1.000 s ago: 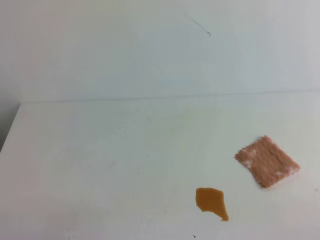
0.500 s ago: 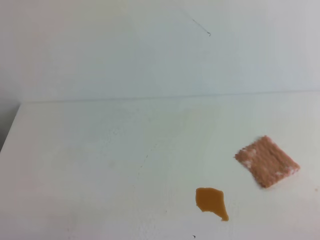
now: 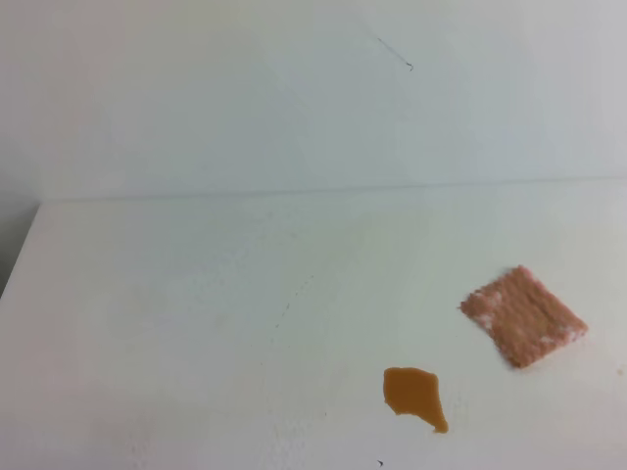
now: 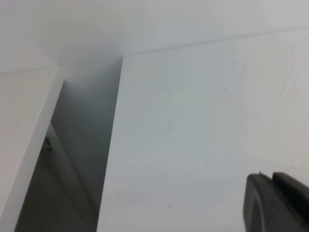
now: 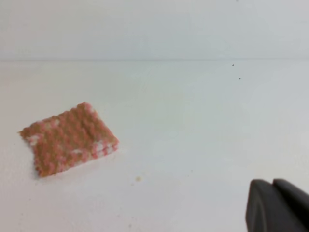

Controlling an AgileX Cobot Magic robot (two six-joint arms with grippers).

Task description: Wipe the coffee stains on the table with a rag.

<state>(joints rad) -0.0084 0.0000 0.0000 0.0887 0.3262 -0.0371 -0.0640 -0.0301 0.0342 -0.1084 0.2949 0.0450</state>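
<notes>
The coffee stains point(image 3: 413, 395) are one glossy orange-brown blot with a short tail, low on the white table point(image 3: 196, 313) in the exterior high view. The rag point(image 3: 523, 315), a pinkish-brown fuzzy square with whitish patches, lies flat to the upper right of the blot, apart from it. In the right wrist view the rag point(image 5: 68, 138) sits at the left, and my right gripper point(image 5: 273, 181) shows only as dark fingertips pressed together at the bottom right, well away from the cloth. My left gripper point(image 4: 272, 175) looks the same, shut and empty, over bare table point(image 4: 193, 121). Neither gripper appears in the exterior high view.
The table's left edge point(image 4: 112, 159) drops into a dark gap beside another white surface point(image 4: 24, 125). A white wall point(image 3: 294, 88) rises behind the table's back edge. A small speck point(image 5: 138, 178) lies on the table near the rag.
</notes>
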